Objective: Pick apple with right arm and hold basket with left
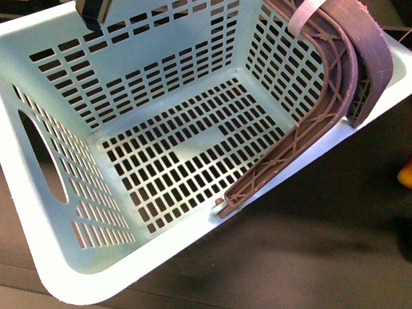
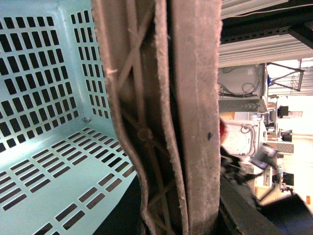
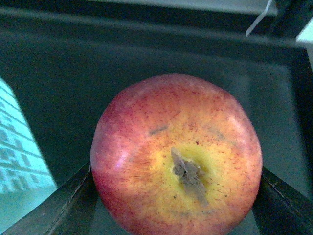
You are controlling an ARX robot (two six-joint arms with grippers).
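I have the round red apple with a yellow-orange flush around its stem dimple (image 3: 176, 156) between the two dark fingers (image 3: 63, 205) of the right end effector (image 3: 175, 193). They are spread to the fruit's full width and appear to press on opposite flanks, so I read it as gripped (whether it is clear of the dark worktop (image 1: 309, 257) I cannot tell). The apple shows partly at the right edge of the front view.

An apple is firm, fairly heavy for its size, waxy-smooth and easily bruised. I judge the widest girth the right place to hold it, with moderate force.

The large pale mint slotted plastic basket (image 1: 96, 293) fills the front view, tilted, with nothing inside. Its curved brown ribbed handle (image 1: 331, 103) fills the left wrist view, and the dark fingers of the left end effector show at the bottom, on both sides of the handle, closed on it. The basket looks light and stiff, and its handle is the natural hold.
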